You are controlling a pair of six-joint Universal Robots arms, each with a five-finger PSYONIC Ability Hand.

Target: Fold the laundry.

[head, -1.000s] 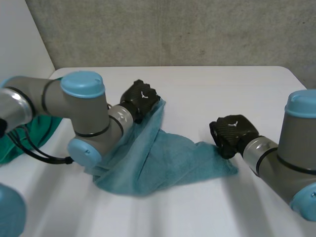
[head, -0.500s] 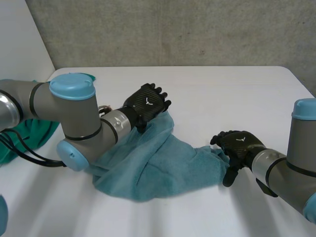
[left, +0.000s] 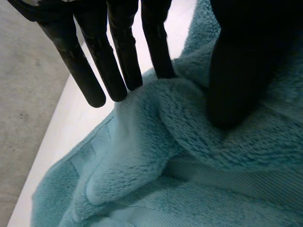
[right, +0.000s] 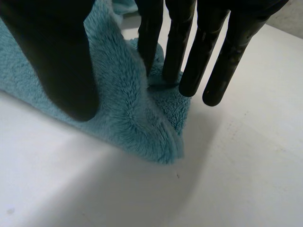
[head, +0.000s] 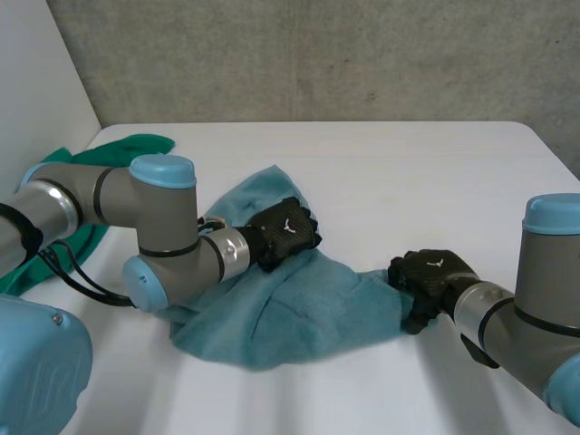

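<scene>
The teal towel (head: 299, 313) lies crumpled about the middle of the white table (head: 408, 172), its nearest edge a rounded, bunched lip at 6 o'clock. A little farther off, at the towel's 3 o'clock corner, sits the right hand (head: 433, 275), back upward. Seen from its own wrist, its fingers (right: 177, 42) are straight and close together, two of them touching the pile. The thumb (right: 61, 61) stands on the other side of an upright fold of that corner, so the corner is between them but not yet pinched. Farther again, on the towel's middle toward 12 o'clock, rests the left hand (head: 285, 236). Its fingers (left: 120, 52) are straight, with the innermost tip at a raised ridge of towel. The thumb (left: 236, 71) is sunk into the pile across that ridge, so the ridge is between them but not yet pinched. Beyond this hand a flap of the towel lies flat on the table toward 11 o'clock. The left arm (head: 163, 227) reaches in from 9 o'clock. Behind it, at the table's 9 to 10 o'clock edge, lies a green cloth (head: 136, 145), apart from the towel. Past the 12 o'clock edge stands a grey wall (head: 317, 54).
</scene>
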